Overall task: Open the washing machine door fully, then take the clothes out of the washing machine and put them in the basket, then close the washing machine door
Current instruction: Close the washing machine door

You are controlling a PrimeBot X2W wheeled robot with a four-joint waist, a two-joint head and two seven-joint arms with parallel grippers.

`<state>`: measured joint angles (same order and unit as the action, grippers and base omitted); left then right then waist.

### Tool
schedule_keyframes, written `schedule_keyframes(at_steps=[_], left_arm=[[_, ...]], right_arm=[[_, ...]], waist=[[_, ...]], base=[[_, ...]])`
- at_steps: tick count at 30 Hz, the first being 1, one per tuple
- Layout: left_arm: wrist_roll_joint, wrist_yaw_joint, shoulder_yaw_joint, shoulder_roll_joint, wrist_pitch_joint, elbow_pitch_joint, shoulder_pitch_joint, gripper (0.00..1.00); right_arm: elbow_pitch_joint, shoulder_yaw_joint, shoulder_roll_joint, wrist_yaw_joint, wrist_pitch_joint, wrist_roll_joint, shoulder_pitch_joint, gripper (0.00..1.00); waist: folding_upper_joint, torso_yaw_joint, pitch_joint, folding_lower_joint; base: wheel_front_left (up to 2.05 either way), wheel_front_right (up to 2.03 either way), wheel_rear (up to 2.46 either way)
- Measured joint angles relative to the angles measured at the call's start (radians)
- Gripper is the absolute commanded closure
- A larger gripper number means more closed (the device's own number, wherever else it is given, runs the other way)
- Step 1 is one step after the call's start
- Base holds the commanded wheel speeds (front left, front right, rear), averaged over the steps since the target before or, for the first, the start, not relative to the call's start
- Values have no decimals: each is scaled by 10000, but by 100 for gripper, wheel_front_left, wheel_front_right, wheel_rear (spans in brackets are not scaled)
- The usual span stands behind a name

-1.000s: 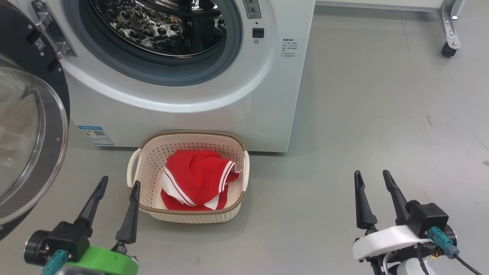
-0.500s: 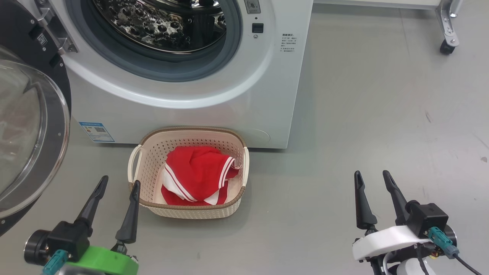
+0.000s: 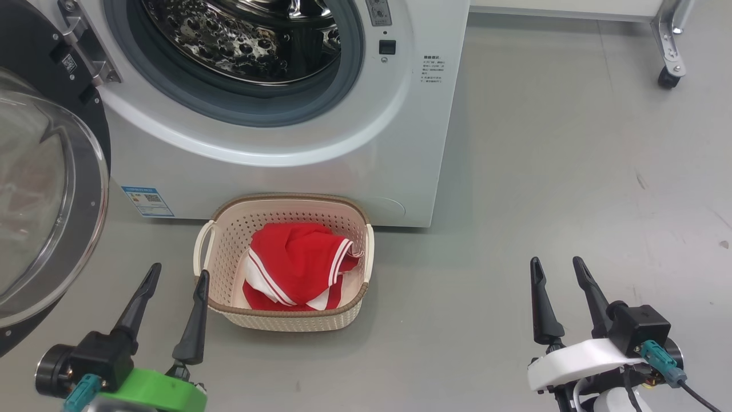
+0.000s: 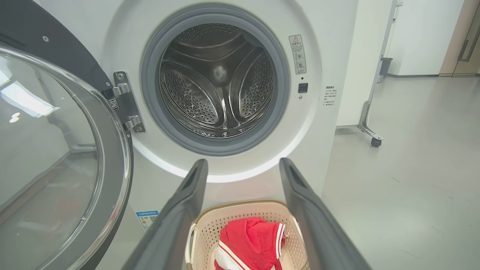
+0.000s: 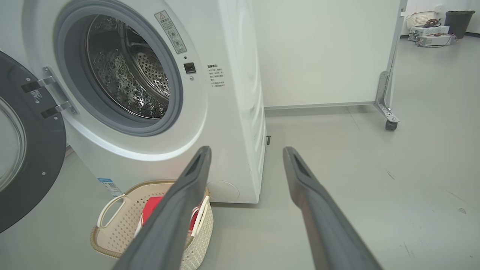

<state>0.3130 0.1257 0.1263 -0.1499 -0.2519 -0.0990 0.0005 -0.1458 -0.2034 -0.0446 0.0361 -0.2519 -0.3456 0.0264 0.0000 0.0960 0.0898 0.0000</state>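
— Two hands are hanging low in the head view: the left hand (image 3: pixel 179 270) is sitting near the left handle of the basket (image 3: pixel 286 198), the right hand (image 3: pixel 556 260) well apart over bare floor (image 3: pixel 543 171). Both are spreading their fingers wide and carrying nothing.

— And the clothes (image 3: pixel 291 263)?

— They are lying red and white in the basket, which is standing on the floor against the foot of the washing machine (image 3: pixel 400 143), right under the mouth of the drum (image 3: pixel 246 40), probably so a garment is dropping only a short way.

— What is the left wrist view giving?

— It is looking straight into the drum; I am seeing bare steel there, no cloth. The door (image 4: pixel 56 150) is standing wide open at the left, clear of the mouth.

— And the right wrist view?

— It is showing the same from the side: door open, basket loaded, its own fingers apart. I am judging the unloading done, so only closing the door is remaining, and the left hand is sitting nearer to it.
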Motion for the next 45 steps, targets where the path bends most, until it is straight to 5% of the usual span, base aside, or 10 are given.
schedule_keyframes(at_steps=[27,45], left_arm=[[-257,0,77,2,0,-90,40,0],[-257,19,309,123,0,-198,39,0]], right_arm=[[-107,13,2,-84,0,-77,5,0],[-50,29,0,-180,0,-77,30,0]], waist=[[0,32,-243,0],[0,1231,-264,0]], base=[[0,0,0],[0,0,0]])
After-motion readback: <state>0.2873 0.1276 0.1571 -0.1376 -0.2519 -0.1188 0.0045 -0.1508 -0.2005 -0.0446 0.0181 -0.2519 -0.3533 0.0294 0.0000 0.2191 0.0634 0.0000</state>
